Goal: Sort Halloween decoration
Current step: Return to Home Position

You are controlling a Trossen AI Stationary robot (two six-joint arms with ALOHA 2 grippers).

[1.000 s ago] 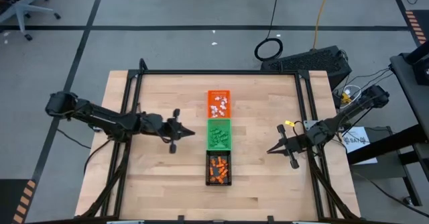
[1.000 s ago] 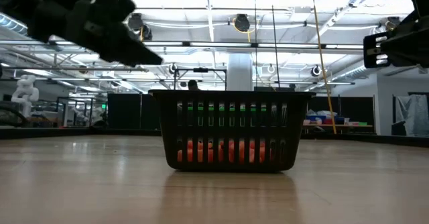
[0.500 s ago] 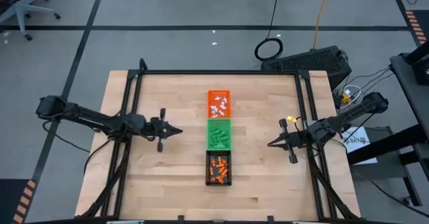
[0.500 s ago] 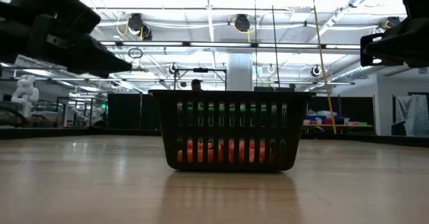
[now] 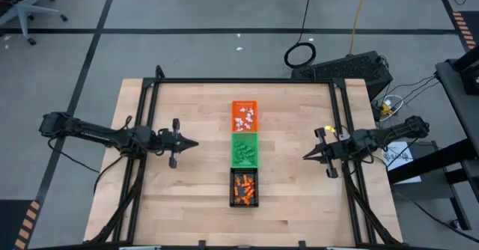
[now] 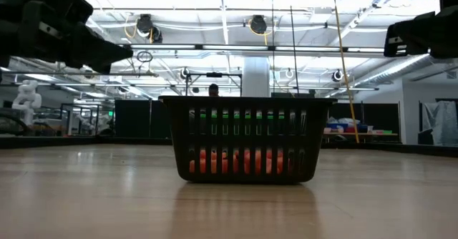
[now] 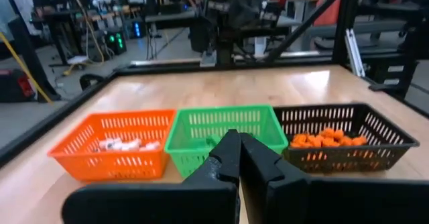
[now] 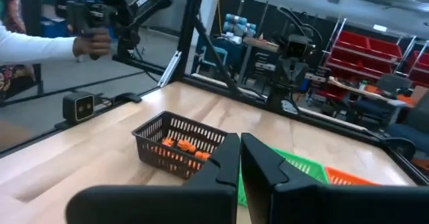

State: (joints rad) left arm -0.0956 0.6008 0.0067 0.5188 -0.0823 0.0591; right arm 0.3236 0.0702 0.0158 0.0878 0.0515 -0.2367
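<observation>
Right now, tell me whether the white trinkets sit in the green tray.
No, the white trinkets lie in the orange tray; the green tray beside it holds green trinkets.

Robotics lab: framed workbench point(image 5: 187, 194), red parts bins point(image 8: 375, 49).

Left hand point(image 5: 193, 142), right hand point(image 5: 307, 157): both closed.

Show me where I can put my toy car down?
Bare wood lies between the left hand and the green tray, and between the green tray and the right hand. Another bare strip runs from the orange tray to the far edge of the table. The middle is crowded: orange tray, green tray and black tray sit end to end.
</observation>
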